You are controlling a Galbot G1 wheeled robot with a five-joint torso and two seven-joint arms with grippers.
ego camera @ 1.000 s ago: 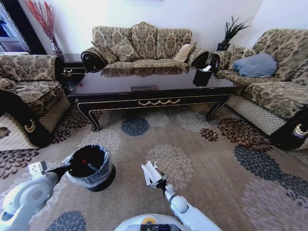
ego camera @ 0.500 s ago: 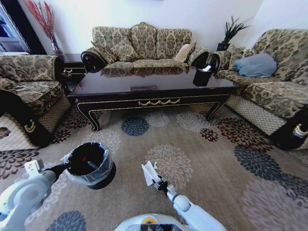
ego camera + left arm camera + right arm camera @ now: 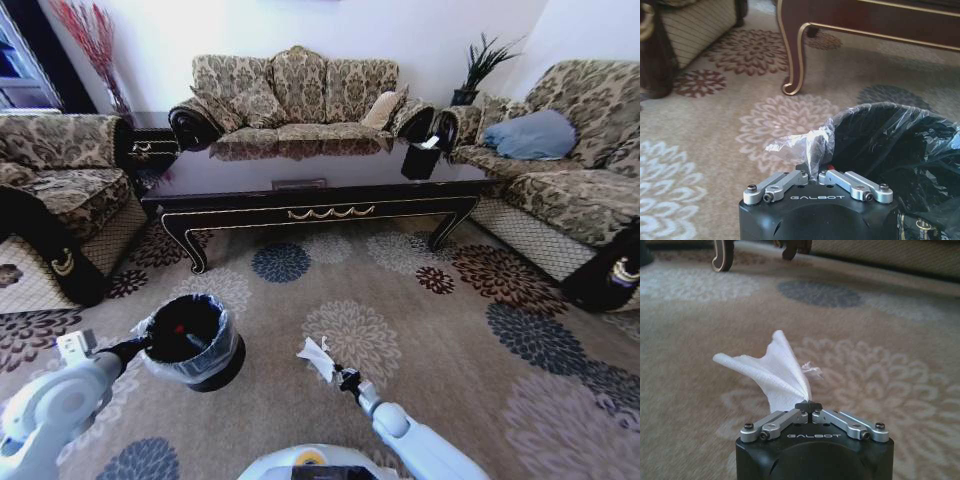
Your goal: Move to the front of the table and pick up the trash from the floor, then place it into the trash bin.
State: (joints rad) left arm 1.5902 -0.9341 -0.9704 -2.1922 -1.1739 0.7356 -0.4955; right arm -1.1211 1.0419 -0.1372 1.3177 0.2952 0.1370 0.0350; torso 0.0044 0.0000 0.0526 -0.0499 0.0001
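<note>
The long dark table (image 3: 300, 178) stands ahead, in front of the middle sofa. On the carpet near me is the round black trash bin (image 3: 192, 342) with its grey bag liner. My left gripper (image 3: 141, 347) sits at the bin's near rim, shut on the rim and its clear plastic liner. The left wrist view has that gripper (image 3: 812, 174) right beside the bin (image 3: 900, 150). To the bin's right, low over the carpet, my right gripper (image 3: 343, 377) is shut on a white paper piece (image 3: 316, 357). The paper (image 3: 775, 371) fans out from the shut right gripper (image 3: 808, 405).
Patterned sofas (image 3: 295, 90) ring the table on three sides. A black box (image 3: 420, 160) stands on the table's right end. A curved table leg (image 3: 790, 55) rises beyond the bin. Open flowered carpet (image 3: 450, 340) lies to my right.
The right gripper has drawn back slightly to the right, and the paper now leans lower over the carpet. The left gripper and the bin have shifted slightly to the right together.
</note>
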